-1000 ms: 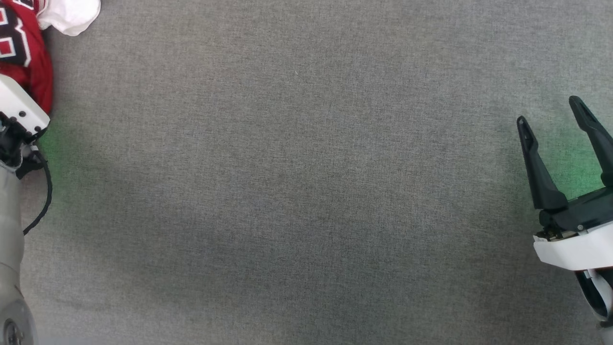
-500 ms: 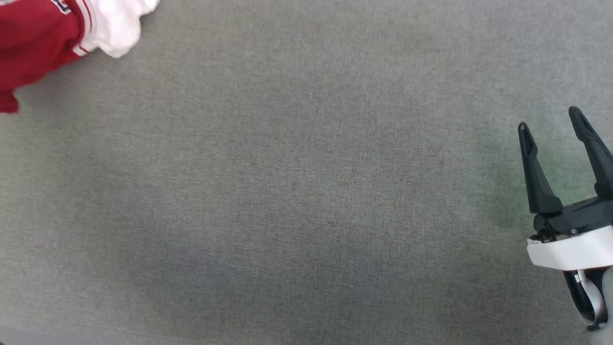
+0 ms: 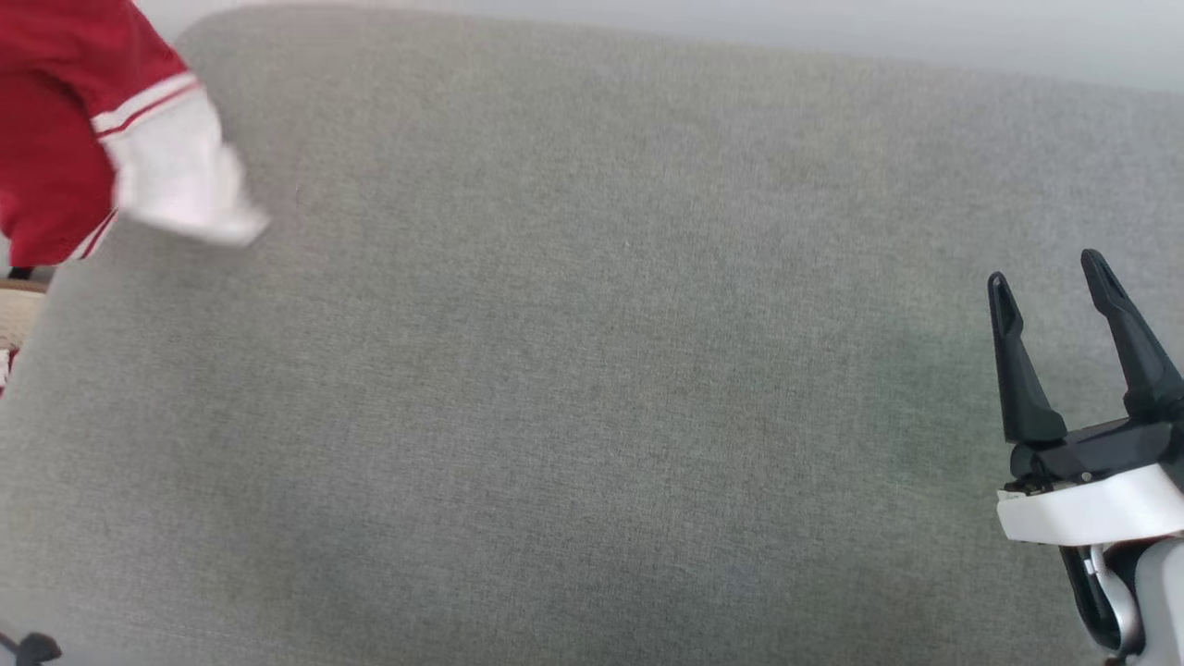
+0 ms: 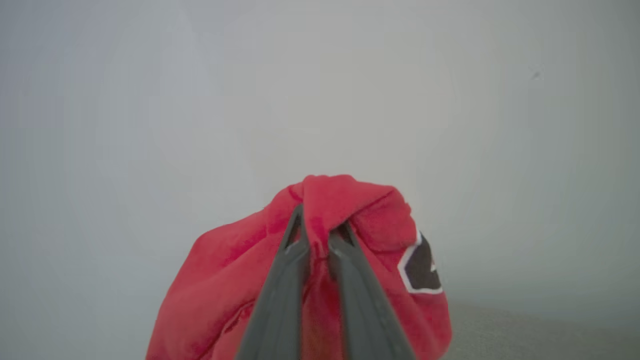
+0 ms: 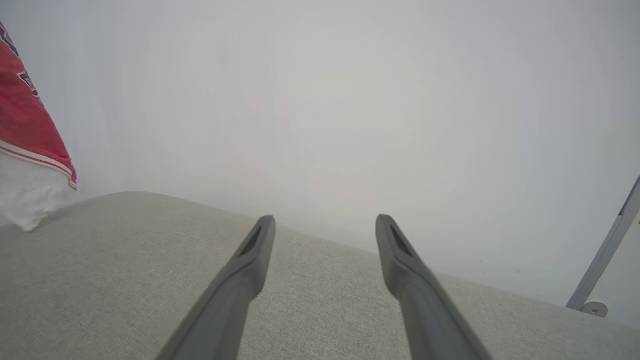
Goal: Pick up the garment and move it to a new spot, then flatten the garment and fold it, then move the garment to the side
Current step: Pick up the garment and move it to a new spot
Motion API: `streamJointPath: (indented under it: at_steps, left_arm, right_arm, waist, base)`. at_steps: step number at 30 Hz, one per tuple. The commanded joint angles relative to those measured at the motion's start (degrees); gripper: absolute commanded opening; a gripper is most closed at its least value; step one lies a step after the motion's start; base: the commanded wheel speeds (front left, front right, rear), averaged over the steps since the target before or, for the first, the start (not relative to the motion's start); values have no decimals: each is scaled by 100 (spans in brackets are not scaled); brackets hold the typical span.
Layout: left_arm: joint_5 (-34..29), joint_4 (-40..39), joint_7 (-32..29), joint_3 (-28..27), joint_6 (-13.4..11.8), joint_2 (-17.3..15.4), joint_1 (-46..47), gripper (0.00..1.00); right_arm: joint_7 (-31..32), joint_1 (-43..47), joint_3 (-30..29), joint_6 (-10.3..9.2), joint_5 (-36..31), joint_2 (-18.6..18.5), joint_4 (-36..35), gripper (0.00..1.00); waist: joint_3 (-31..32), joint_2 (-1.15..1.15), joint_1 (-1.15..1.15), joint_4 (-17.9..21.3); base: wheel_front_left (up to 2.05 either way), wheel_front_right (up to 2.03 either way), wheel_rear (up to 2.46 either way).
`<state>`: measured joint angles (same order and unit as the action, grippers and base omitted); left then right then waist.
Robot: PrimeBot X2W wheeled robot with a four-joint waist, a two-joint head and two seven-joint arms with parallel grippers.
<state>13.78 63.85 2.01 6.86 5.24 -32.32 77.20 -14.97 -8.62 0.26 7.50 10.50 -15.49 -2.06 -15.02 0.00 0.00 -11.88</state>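
The garment (image 3: pixel 46 139) was held pinched in the left gripper (image 4: pixel 320 227), the right gripper (image 3: pixel 1043 273) spread empty; setting-down, flattening and folding were judged undone.

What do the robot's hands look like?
Each is a claw, not a hand. The right gripper has two long black fingers tapering to rounded tips, on a black base with a white collar and a grey wrist. The left gripper has the same dark fingers, each with a slot near the tip.
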Motion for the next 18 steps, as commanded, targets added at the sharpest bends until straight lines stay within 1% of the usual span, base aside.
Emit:
streamJointPath:
  at_steps: [1, 6, 10, 14, 18]
  left_arm:
    - [-39, -162, -62, 87, 55, 38, 120, 0]
    - [-70, -523, -251, 277, 125, 80, 164, 0]
    - [6, -1001, -532, 445, 176, 131, 39, 0]
    - [210, -1670, -948, 597, 210, 212, -207, 0]
    - [393, -2615, -1462, 757, 222, 251, -549, 0]
  right_arm:
    - [-27, 98, -22, -2, -34, 73, -33, 100]
    - [-28, 177, -63, -2, -39, 187, -70, 100]
    - [-28, 250, -128, -2, -54, 284, -96, 100]
    - [-28, 327, -185, -2, -57, 391, -130, 100]
    - [-28, 347, -258, -2, -61, 477, -175, 100]
  waist:
    - [182, 0, 0, -15]
    - [349, 0, 0, 20]
    - [459, 0, 0, 111]
    - [541, 0, 0, 261]
    - [591, 0, 0, 473]
  base:
    - [0, 0, 0]
    - [0, 0, 0]
    - [0, 0, 0]
    - [0, 0, 0]
    - [0, 0, 0]
